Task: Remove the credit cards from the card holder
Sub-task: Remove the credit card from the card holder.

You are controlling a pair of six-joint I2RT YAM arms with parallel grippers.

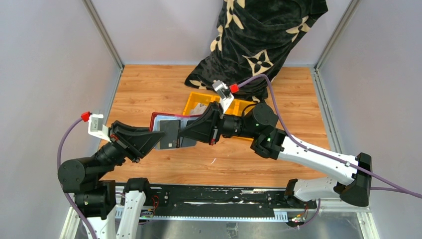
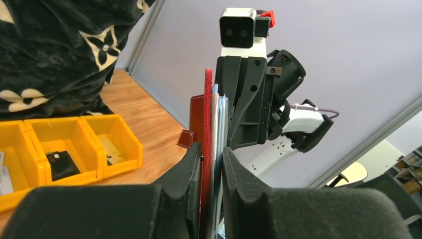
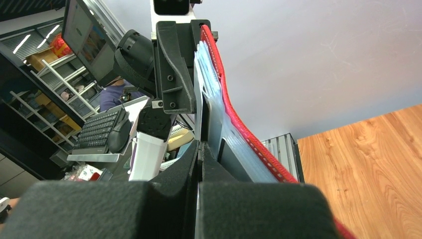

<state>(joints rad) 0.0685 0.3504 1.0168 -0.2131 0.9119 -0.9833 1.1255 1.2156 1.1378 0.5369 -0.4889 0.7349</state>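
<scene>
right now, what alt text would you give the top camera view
Two robot arms hold an open red wallet over a wooden table: the left gripper clamps its edge, the right gripper pinches a grey card inside. Behind sit a yellow bin and black patterned cloth.

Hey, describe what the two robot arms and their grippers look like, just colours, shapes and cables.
Both arms mix white link covers with black joint housings. The left gripper and right gripper are matte black, wedge-shaped, with two chunky fingers. Each wrist carries a white camera block with a red plug, and a purple cable runs back along each arm.
</scene>
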